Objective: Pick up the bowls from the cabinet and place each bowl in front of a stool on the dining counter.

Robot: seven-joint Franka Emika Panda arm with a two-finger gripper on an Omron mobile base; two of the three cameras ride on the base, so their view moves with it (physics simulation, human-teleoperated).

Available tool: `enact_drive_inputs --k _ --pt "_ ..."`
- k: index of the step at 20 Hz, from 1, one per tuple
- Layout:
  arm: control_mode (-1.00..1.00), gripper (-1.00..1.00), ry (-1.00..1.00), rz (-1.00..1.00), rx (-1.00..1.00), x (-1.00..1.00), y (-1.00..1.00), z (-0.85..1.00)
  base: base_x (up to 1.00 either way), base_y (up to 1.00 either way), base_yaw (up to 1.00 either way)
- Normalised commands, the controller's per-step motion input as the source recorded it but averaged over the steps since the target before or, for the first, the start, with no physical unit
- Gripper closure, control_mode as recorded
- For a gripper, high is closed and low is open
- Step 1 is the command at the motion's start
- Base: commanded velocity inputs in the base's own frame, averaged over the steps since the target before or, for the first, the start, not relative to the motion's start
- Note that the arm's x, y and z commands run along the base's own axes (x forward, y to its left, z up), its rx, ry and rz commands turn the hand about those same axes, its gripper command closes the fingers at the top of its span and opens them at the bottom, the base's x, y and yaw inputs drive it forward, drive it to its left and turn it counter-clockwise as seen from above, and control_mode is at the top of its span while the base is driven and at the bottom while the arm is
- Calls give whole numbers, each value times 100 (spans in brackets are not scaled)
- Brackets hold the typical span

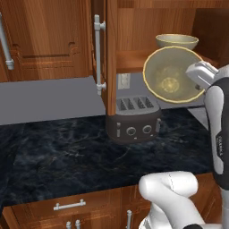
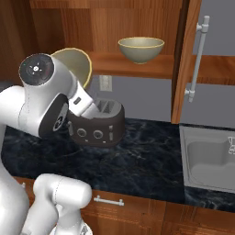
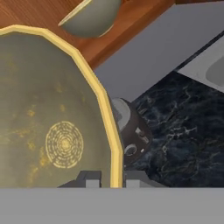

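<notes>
One bowl (image 1: 172,76) is held by its rim, tipped on its side, in the closed hand (image 3: 116,177) above the toaster (image 1: 133,118), while the second bowl (image 2: 141,48) is left on the cabinet shelf (image 2: 133,65), so neither is placed yet.

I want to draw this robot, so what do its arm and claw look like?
The arm is glossy white with rounded, chunky segments and dark grey bands at the joints. One joint ends in a round dark cap with tiny markings. A dark strip with small lettering runs along one segment. The claw has two small, blocky dark grey fingertips. No loose cables show.
</notes>
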Motion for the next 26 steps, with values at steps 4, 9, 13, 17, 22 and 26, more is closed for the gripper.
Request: enact_drive_inputs --k 4,9,13,17,22,26 --pt "-100 100 0 0 3 -31 -37 0 0 0 0" --pt "100 100 0 0 1 -10 -15 -6 0 -3 0" --pt "100 100 0 0 0 0 0 0 -2 -1 0" --pt "100 100 0 0 0 0 0 0 -31 0 0" --pt "100 100 0 0 0 0 0 0 -74 0 0" --pt "100 100 0 0 0 0 0 0 -86 0 0"
